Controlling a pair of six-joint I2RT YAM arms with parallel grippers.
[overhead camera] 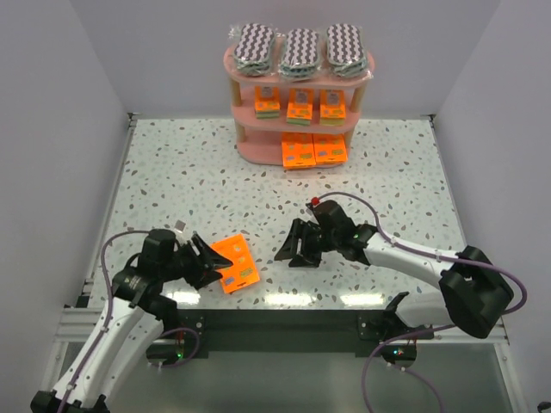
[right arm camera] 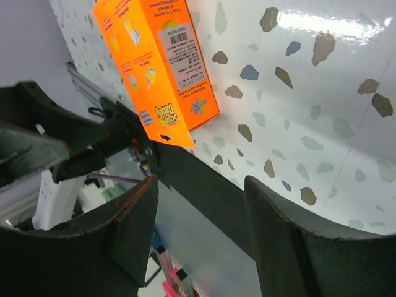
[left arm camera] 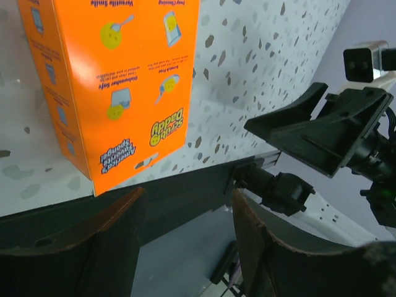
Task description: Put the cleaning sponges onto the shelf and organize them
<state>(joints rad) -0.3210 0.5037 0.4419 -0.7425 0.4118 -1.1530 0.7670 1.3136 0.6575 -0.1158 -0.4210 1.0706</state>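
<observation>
Packet point(overhead camera: 237, 265) pickup at seven o'clock: lining up left gripper point(overhead camera: 211, 262), gaping; right gripper point(overhead camera: 294, 253) gaping too, empty; next, clamping.

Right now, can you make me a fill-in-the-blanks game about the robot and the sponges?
1. The top board of the pink shelf holds ___ zigzag packs.
2. Its bottom board holds ___ large orange packets.
3. The loose packet on the table beside the left gripper is coloured ___.
4. The right gripper is open and holds ___.

Missing words: three; two; orange; nothing.
</observation>
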